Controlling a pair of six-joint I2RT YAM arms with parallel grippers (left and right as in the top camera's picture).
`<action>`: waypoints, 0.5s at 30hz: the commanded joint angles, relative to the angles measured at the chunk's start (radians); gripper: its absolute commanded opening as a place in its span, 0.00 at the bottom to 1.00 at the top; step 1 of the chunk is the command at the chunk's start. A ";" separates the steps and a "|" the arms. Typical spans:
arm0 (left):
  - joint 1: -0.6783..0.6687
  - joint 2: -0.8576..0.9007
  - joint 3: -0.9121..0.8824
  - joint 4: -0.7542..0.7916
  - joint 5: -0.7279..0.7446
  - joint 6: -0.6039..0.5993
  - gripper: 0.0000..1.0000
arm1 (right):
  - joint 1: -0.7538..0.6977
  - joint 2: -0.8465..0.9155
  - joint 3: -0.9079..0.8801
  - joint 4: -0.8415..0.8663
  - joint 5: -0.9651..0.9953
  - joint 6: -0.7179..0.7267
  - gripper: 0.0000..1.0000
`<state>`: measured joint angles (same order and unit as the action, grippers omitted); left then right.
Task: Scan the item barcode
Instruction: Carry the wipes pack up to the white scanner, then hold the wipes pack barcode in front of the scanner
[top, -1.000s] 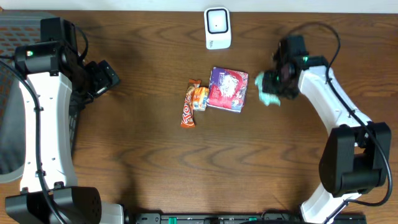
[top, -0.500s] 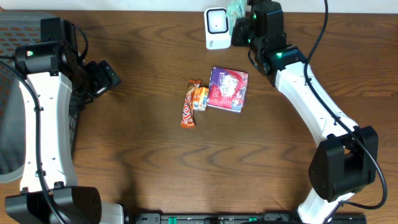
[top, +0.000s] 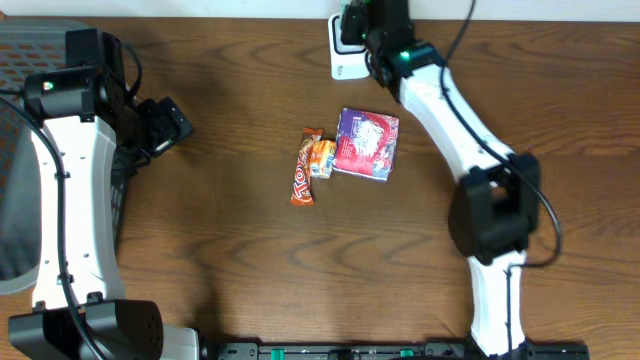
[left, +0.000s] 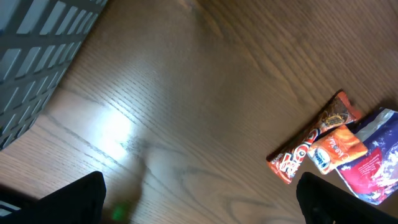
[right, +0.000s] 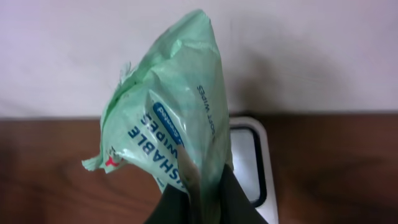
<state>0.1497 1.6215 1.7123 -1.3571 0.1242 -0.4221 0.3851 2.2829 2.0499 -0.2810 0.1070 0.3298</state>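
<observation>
My right gripper (right: 202, 193) is shut on the lower end of a pale green wipes packet (right: 171, 118), holding it upright with blue lettering facing the right wrist view. Directly behind the packet stands the white barcode scanner (right: 249, 162) with its dark-rimmed window. From overhead, the right gripper (top: 362, 20) hovers at the table's back edge, partly covering the scanner (top: 342, 62). My left gripper (top: 170, 125) is far off at the left. Its black fingertips (left: 68, 199) stand wide open over bare wood with nothing between them.
A purple packet (top: 367, 143), a small orange packet (top: 322, 157) and an orange-brown chocolate bar (top: 302, 178) lie together mid-table. The bar (left: 311, 144) also shows in the left wrist view. A grey slatted surface (top: 15, 150) borders the table's left side.
The right arm swung from the table's right side to the back edge, carrying the green packet up to the scanner. The left arm stayed still.
</observation>
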 joint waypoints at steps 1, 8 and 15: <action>0.002 0.006 -0.005 -0.004 -0.013 -0.001 0.98 | 0.006 0.060 0.090 -0.016 0.019 -0.016 0.01; 0.002 0.006 -0.005 -0.004 -0.013 -0.001 0.98 | 0.007 0.093 0.089 -0.024 0.108 -0.100 0.01; 0.002 0.006 -0.005 -0.004 -0.013 -0.001 0.98 | -0.005 0.093 0.089 -0.045 0.127 -0.129 0.01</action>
<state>0.1497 1.6215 1.7123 -1.3575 0.1242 -0.4221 0.3855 2.3817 2.1105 -0.3237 0.2031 0.2329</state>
